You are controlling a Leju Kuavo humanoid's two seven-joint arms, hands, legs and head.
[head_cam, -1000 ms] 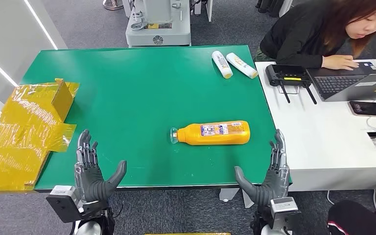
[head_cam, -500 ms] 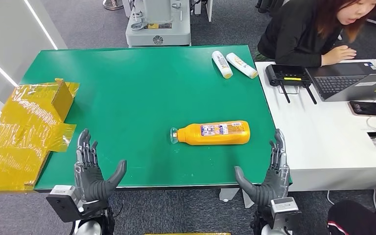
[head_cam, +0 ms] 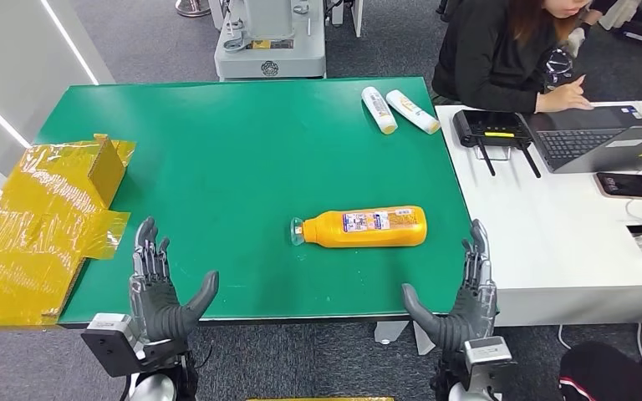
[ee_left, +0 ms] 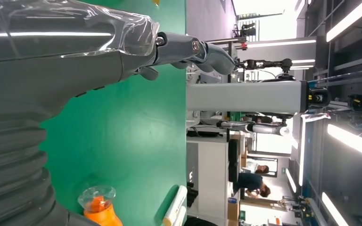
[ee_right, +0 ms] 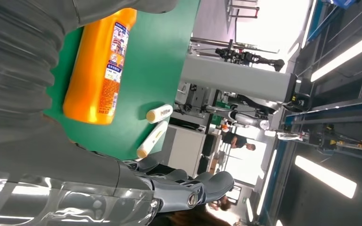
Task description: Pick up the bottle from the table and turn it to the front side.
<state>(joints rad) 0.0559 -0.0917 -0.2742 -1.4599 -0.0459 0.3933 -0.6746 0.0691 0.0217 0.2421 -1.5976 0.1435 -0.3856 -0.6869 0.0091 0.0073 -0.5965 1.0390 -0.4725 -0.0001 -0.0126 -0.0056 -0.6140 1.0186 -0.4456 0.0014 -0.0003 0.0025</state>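
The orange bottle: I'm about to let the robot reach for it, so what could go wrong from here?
The orange bottle lies on its side on the green table, so a nudge from either open hand could roll it. The right hand starts nearest its base, close to the table's edge by the white desk; a push could slide it off. Its clear cap looks slippery to grip.

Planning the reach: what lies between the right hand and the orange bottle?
Only bare green table lies between the right hand and the orange bottle, as the head view shows.
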